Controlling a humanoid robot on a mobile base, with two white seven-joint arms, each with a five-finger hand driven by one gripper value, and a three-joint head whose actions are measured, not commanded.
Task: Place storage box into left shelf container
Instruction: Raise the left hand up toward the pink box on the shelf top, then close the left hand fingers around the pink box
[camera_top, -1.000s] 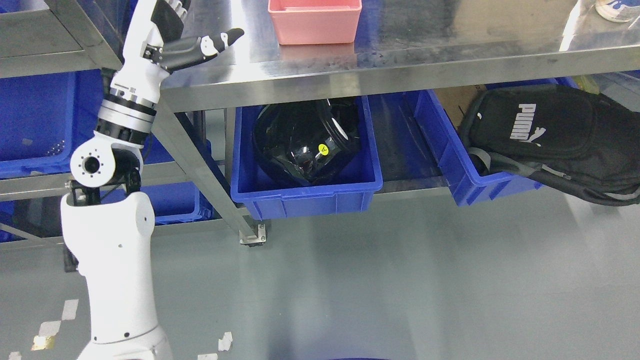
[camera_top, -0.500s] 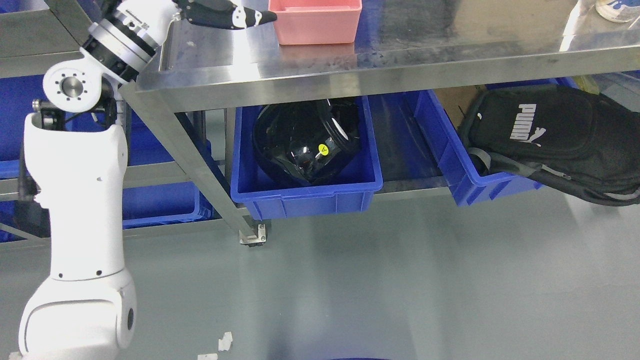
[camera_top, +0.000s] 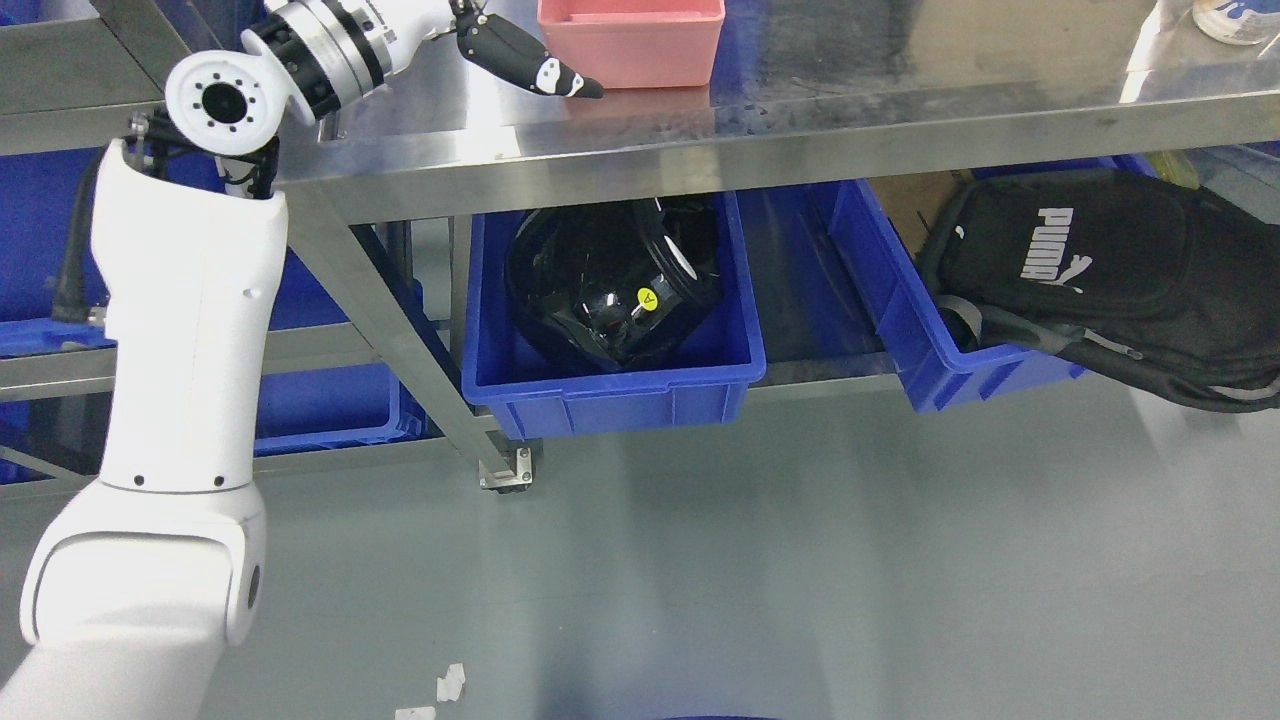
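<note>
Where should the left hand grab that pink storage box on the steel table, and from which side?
Probably the left side wall of the pink storage box, reached from the left, fingers over the rim. The box is open-topped, with thin, roughly upright walls and a lip to hook. The left hand is beside that lower left corner, one finger pointing at it. Its far edge is out of frame.

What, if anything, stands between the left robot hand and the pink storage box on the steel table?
Nothing visible does. The left robot hand reaches over the bare steel table with one dark finger pointing at the pink storage box, its tip right at the box's lower left corner. Only bare tabletop lies beneath it.
</note>
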